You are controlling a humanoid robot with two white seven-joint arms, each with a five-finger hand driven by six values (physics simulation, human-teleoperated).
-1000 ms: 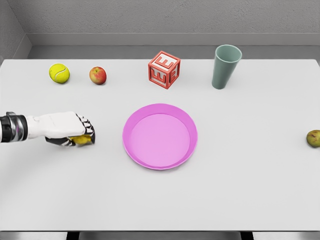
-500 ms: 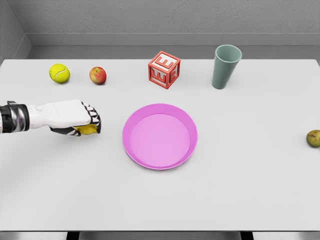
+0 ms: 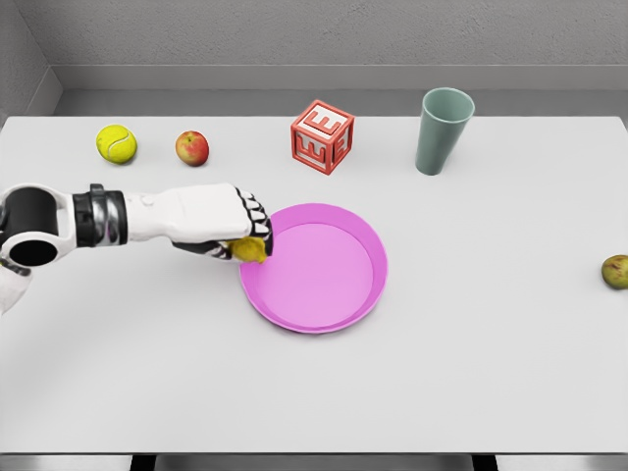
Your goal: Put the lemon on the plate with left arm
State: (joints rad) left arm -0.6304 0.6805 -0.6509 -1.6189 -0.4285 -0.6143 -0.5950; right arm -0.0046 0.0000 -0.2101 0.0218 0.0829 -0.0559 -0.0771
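Left hand (image 3: 228, 228), fingers curled tight round the lemon (image 3: 249, 249), sits right over the pink plate's (image 3: 324, 312) left rim; the plate's middle lies off to its right.

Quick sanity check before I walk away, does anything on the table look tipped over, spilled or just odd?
Nothing stands out. The green cup stands upright, the pink plate lies flat, and the left hand holds the lemon at the plate's left rim.
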